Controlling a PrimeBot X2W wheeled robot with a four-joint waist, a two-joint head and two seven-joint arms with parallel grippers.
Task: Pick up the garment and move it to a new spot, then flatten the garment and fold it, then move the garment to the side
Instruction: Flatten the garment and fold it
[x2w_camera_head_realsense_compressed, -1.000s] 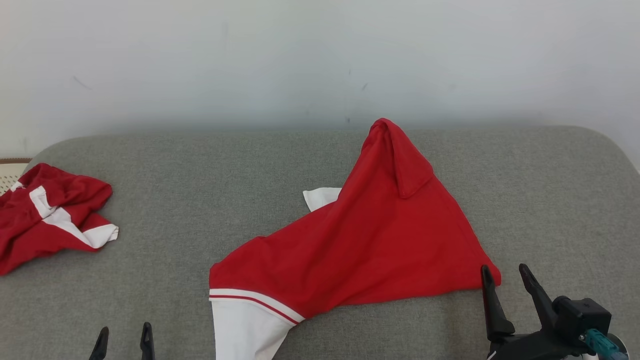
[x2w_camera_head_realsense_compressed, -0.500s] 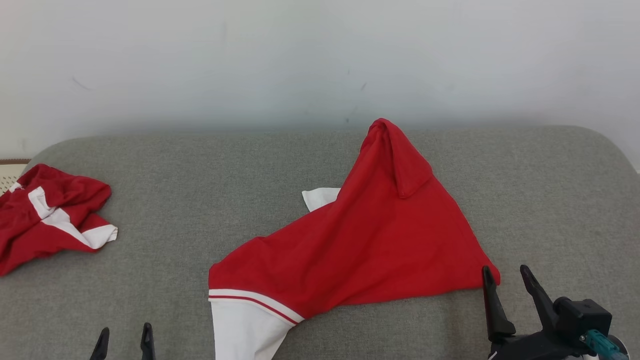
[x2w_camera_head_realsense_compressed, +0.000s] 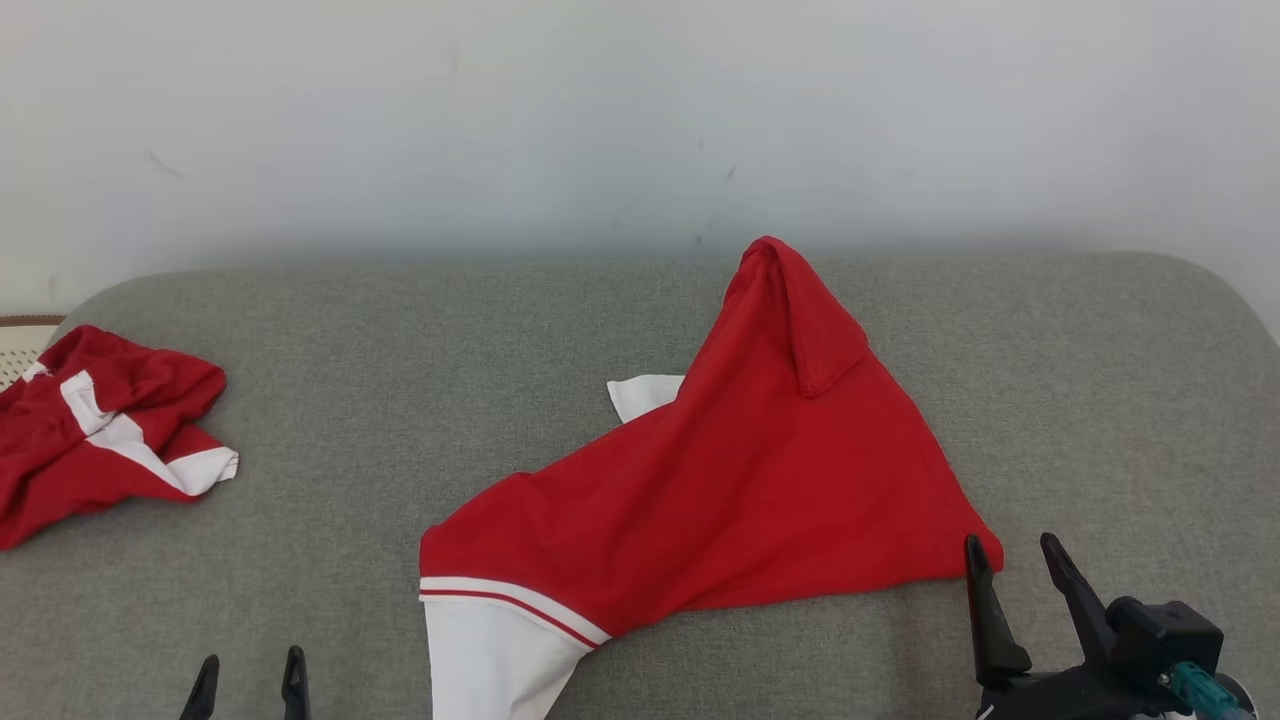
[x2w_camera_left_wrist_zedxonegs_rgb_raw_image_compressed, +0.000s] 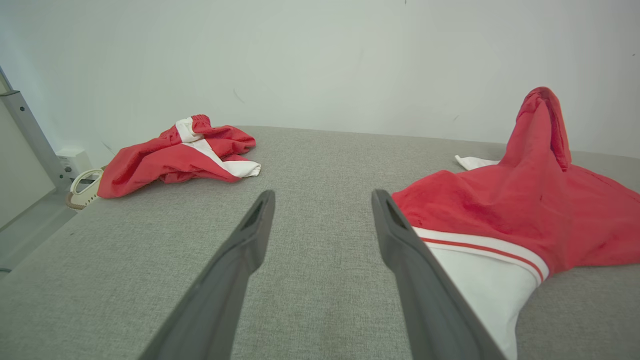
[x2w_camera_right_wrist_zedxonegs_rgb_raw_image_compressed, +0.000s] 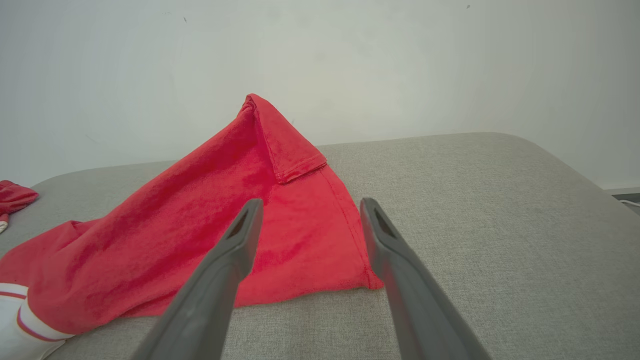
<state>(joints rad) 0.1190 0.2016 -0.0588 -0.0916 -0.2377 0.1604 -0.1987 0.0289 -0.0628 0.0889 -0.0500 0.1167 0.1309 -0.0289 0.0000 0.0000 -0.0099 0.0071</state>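
at the far left of the grey padded surface (x2w_camera_head_realsense_compressed: 330, 400), a second red and white cloth (x2w_camera_head_realsense_compressed: 100, 440) lies crumpled, well apart from the work. at the lower left, the left gripper (x2w_camera_head_realsense_compressed: 250, 658) hovers low over bare surface, its two fingers spread with nothing between them; in the left wrist view the white sleeve (x2w_camera_left_wrist_zedxonegs_rgb_raw_image_compressed: 480, 280) lies just beside one finger. in the middle lies the garment (x2w_camera_head_realsense_compressed: 740, 490), a red shirt spread loosely on the surface, one part standing up in a peak (x2w_camera_head_realsense_compressed: 775, 270) toward the wall. at the lower right, the right gripper (x2w_camera_head_realsense_compressed: 1009, 542) is likewise spread and empty, its fingers pointing at the near right corner (x2w_camera_head_realsense_compressed: 985, 548) of the shirt. judged step: flattening, before any fold. the next move likely calls for each gripper to pinch a near edge, sleeve on the left and corner on the right, and draw the cloth taut so the peak falls flat.
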